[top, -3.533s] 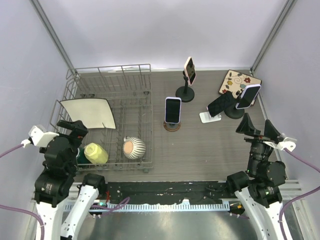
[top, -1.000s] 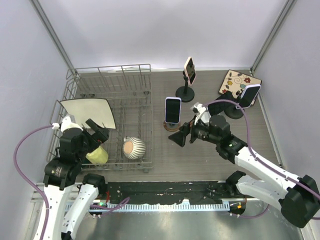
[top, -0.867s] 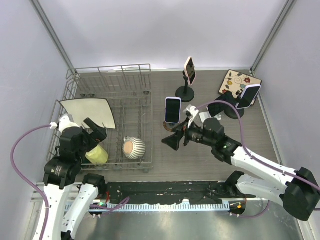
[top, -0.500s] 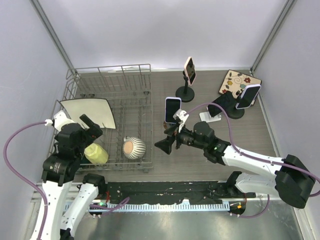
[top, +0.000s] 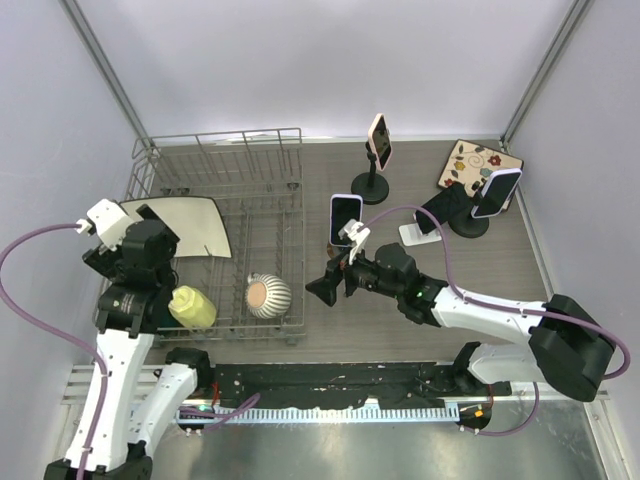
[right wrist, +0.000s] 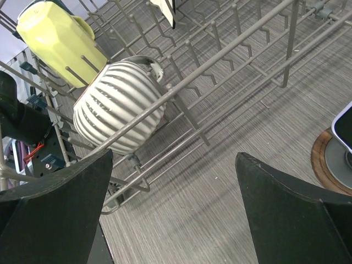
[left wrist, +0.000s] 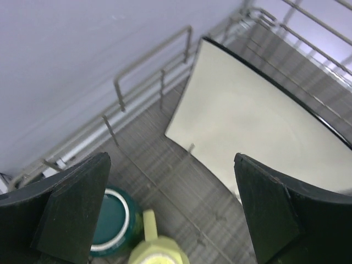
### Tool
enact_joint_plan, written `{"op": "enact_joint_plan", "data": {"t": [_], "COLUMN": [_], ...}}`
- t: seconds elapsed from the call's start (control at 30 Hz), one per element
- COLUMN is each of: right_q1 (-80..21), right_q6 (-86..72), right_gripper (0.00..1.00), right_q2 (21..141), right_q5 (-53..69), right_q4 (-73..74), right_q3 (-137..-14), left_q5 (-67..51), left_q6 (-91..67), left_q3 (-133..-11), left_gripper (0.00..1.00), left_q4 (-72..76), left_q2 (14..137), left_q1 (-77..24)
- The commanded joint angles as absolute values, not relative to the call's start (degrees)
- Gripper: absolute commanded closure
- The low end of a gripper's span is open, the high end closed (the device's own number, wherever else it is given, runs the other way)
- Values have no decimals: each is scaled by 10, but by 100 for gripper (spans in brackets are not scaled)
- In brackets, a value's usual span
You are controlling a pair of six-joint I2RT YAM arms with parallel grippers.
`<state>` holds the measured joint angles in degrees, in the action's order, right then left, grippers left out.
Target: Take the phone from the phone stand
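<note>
Swinging in from the right edge of the counter (top: 410, 185), the right hand (top: 325, 285) is now hanging low beside the rack (top: 270, 133). It is pointing at the striped mug, away from the phone (top: 346, 219), which is standing upright on its round stand (top: 343, 253) just behind the wrist. Turning back carelessly is likely risking a toppled phone or a finger snagging rack wire. Both hands are gaping wide, gripping and touching nothing, with the left hand (left wrist: 169, 162) hovering over the plate (top: 170, 225).

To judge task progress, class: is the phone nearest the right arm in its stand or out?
In. The phone stands upright on its round stand; the right arm's fingers are spread and empty.
</note>
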<state>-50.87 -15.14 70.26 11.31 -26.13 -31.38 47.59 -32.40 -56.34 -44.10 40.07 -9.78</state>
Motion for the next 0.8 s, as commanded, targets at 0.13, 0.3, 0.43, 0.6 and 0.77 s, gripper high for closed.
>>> {"op": "enact_joint_plan", "data": {"t": [0.13,0.3,0.43,0.6,0.77], "right_q1": [-512,-512,-511,-512,-512], "right_q6": [-149,-137,-127,-117,-108], "right_gripper": [1,1,1,1,1], "right_q2": [716,712,699,698,707], "right_q5": [120,124,118,113,98], "right_q4": [-313,-311,-311,-301,-302], "right_q3": [-346,-344,-336,-333,-332], "left_q5": [484,433,372,349,341], "left_q6": [-231,-243,-300,-316,-289], "left_q3": [-512,-489,-471,-461,-463], "left_gripper": [0,0,0,0,0], "left_q4": [-214,-136,-83,-47,-13], "left_q2": [449,511,561,595,620], "left_q1": [72,135,189,228,229]}}
